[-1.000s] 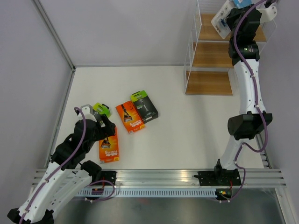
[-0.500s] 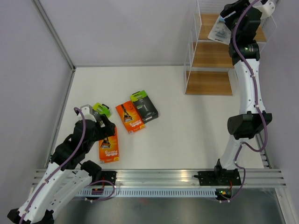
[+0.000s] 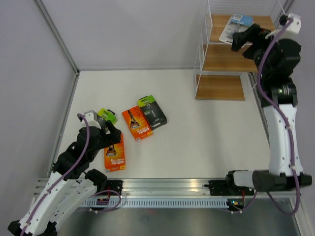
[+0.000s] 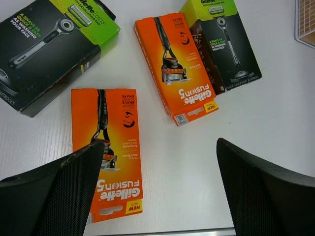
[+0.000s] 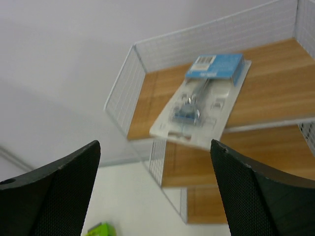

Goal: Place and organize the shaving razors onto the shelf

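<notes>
The clear blister razor pack with a blue card (image 3: 235,25) lies on the top board of the shelf (image 3: 224,58), its near end overhanging the board's front edge. My right gripper (image 3: 240,39) hovers just in front of it, open and empty. In the right wrist view the blister pack (image 5: 204,93) lies beyond the open right gripper (image 5: 154,145). On the table lie two orange cards (image 4: 110,152) (image 4: 174,64) and two black boxes (image 4: 47,49) (image 4: 224,44). My left gripper (image 4: 160,142) hangs open above the nearer orange card (image 3: 114,156).
The shelf's white wire sides (image 5: 125,88) rise round each board. Its two lower boards (image 3: 220,86) are bare. A metal rail (image 3: 167,187) runs along the table's near edge, and grey walls close the left and back.
My right gripper opened, let go of the blister pack and drew back from the shelf. The pack now lies on the top board. The left arm has not moved.
</notes>
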You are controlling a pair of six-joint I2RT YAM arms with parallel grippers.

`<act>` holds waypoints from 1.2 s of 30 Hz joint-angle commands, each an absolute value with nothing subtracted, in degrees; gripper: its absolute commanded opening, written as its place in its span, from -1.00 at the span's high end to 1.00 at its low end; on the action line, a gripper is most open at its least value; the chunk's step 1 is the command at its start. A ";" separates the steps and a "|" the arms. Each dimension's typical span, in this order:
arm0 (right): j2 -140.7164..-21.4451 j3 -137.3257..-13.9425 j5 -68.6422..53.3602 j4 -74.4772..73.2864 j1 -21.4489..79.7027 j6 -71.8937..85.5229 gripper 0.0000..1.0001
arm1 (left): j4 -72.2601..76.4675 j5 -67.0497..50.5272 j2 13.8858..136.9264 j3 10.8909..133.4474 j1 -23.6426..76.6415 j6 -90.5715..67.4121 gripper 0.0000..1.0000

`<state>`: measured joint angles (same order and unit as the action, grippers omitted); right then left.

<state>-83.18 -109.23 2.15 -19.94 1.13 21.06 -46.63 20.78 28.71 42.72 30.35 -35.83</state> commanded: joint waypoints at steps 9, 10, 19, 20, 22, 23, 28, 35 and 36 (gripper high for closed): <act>-54.06 -63.05 -27.85 -13.73 1.58 25.38 -0.96 | -46.06 20.74 30.32 42.89 30.32 -36.39 -0.99; -53.36 -57.54 -27.43 -13.10 2.97 26.79 -0.95 | -46.05 20.83 30.15 42.72 30.32 -36.47 -0.99; -52.55 -39.39 -13.97 -5.72 20.82 30.32 -0.96 | -46.41 21.80 30.23 42.28 30.32 -39.37 -0.99; -54.65 -38.77 -13.63 -3.36 21.09 30.93 -0.96 | -46.15 21.80 30.32 42.28 30.32 -40.33 -0.99; -56.68 -36.49 -13.19 1.47 21.53 32.08 -0.96 | -44.22 21.19 30.85 41.32 30.32 -42.53 -0.99; -58.86 -35.60 -12.05 3.67 21.71 32.34 -0.96 | -42.03 20.22 31.20 40.70 30.41 -42.19 -0.99; -68.01 -35.85 -6.59 14.85 23.29 36.10 -0.92 | -27.34 19.51 43.21 41.56 30.32 -40.88 -0.99; -73.21 -35.95 -2.11 16.35 25.84 45.59 -0.88 | -27.25 22.77 71.52 61.83 28.13 -37.27 -0.99; -73.21 -34.82 -1.76 16.78 25.93 46.92 -0.87 | -27.25 20.76 74.15 63.96 26.12 -36.74 -0.99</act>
